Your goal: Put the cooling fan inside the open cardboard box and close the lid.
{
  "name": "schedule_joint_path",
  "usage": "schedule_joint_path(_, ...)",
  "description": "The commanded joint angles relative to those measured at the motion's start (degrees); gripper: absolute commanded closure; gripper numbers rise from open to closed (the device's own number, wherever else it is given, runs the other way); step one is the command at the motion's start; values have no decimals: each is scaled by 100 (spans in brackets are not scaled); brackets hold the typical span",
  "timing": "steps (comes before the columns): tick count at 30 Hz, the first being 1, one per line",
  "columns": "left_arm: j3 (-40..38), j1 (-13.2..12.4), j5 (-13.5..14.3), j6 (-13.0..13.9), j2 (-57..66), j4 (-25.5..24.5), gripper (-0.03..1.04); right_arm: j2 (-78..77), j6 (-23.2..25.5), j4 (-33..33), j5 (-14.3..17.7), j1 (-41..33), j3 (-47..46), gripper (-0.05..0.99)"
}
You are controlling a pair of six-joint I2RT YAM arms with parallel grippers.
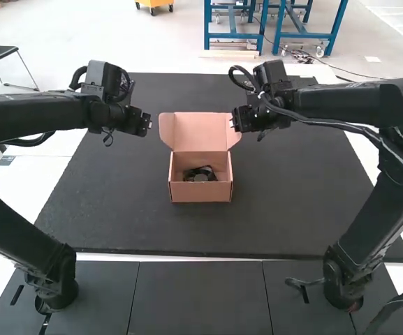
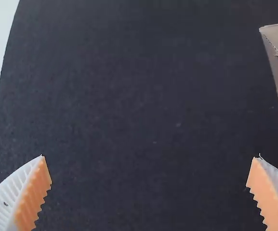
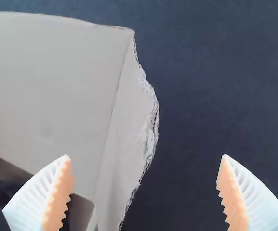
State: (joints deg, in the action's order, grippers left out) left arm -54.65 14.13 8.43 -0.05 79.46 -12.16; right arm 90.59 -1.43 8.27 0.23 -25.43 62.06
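Surface: a black mat (image 1: 103, 195) covers most of a white table (image 1: 19, 178). Both arms reach in over it from the near corners.

Cardboard box (image 1: 201, 187): it stands near the middle of the mat, between the two arms, with its top open.

Lid (image 1: 194, 131): it is raised, standing upright from the box's far wall. A small side flap (image 1: 233, 136) angles outward at its right end, and there is another at its left.

Cooling fan (image 1: 200, 174): a dark, round thing lying on the floor of the box (its details are lost in the shadow of the walls).

Left gripper (image 1: 145, 124): it hangs above the mat to the left of the lid, about level with the lid's upper half, near it but apart. Its white ribbed fingers (image 2: 30, 192) with orange pads are spread wide and grasp nothing. In the left wrist view bare mat lies between them, and an edge of cardboard shows off to one side.

Right gripper (image 1: 235, 120): it hangs just beside the lid's right side flap, near its top. Its fingers are also spread wide, released, with nothing clasped. In the right wrist view one finger sits over the cardboard and the other over the mat, with the flap's rough edge between them. Whether either finger touches the cardboard cannot be told.
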Motion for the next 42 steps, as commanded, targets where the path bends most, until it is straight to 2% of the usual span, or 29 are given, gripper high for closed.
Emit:
schedule_joint_path(1,-265,-60,142,-30,105,56,5,12,222,-98,-190,82,-45,22)
schedule_joint_path(6,-353,-51,133,-30,245,118,5,108,231,-168,-225,100,-45,17)
schedule_joint_path(10,-388,-60,124,-21,263,170,5,135,222,-203,-243,135,-19,16)
schedule_joint_path(20,-379,-16,-139,-30,263,250,5,354,213,-186,-278,135,183,10)
schedule_joint_path(29,-406,-24,-227,-30,447,478,5,478,266,-265,-278,100,333,9)
schedule_joint_path(39,-432,64,-263,-82,588,627,5,478,389,-361,-216,82,438,37)
schedule_joint_path(42,-432,116,-263,-126,606,663,5,478,407,-397,-216,91,465,42)
